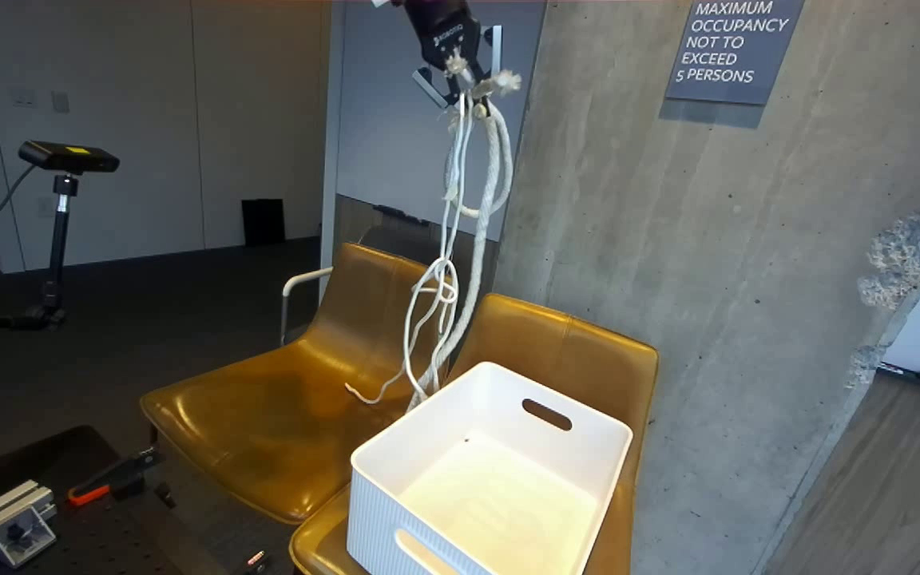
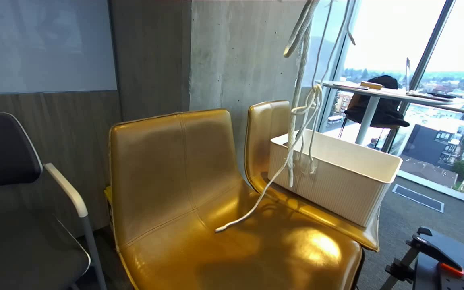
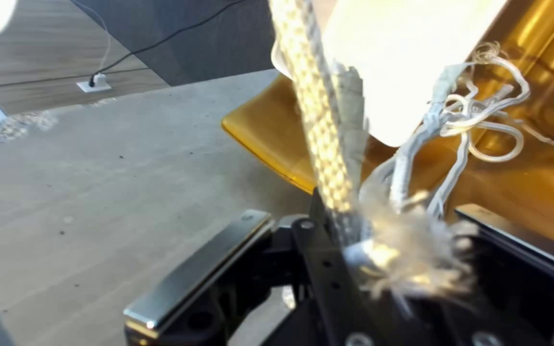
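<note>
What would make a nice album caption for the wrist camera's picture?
Frayed white ropes hang clamped in the end effector, with a white bin and brown chair beyond.

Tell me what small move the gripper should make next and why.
I'd probably ease the gripper toward the white ribbed bin, jaws shut. It holds the white ropes aloft, but in both exterior views they hang outside the bin, with one thin rope's end on the neighbouring leather-look chair; lowering here would likely leave them beside the bin.
</note>
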Available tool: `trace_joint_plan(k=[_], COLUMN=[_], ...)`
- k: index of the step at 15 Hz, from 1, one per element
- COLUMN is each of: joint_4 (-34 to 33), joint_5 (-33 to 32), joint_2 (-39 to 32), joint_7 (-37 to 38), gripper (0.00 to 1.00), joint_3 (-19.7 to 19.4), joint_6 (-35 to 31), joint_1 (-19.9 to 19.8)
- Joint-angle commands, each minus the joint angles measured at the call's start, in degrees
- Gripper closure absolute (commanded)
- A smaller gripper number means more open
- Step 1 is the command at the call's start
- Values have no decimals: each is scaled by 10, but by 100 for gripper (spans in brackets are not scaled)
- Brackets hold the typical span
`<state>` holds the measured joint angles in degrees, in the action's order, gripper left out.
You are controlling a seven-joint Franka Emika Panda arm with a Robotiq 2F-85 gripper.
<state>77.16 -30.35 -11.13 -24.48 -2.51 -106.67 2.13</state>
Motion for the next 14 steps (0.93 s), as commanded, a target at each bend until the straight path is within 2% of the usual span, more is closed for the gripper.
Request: trace_joint_plan(k=[1,8,14], joint_4=[-86,-283,-432], joint_5=[-8,25,55], joint_2=[-11,-79,-150], joint_7=[-61,-207,-289], gripper=[96,96,96], joint_3=[-25,-75,-81], joint_6=[22,24,36], joint_1=[-46,-145,-212])
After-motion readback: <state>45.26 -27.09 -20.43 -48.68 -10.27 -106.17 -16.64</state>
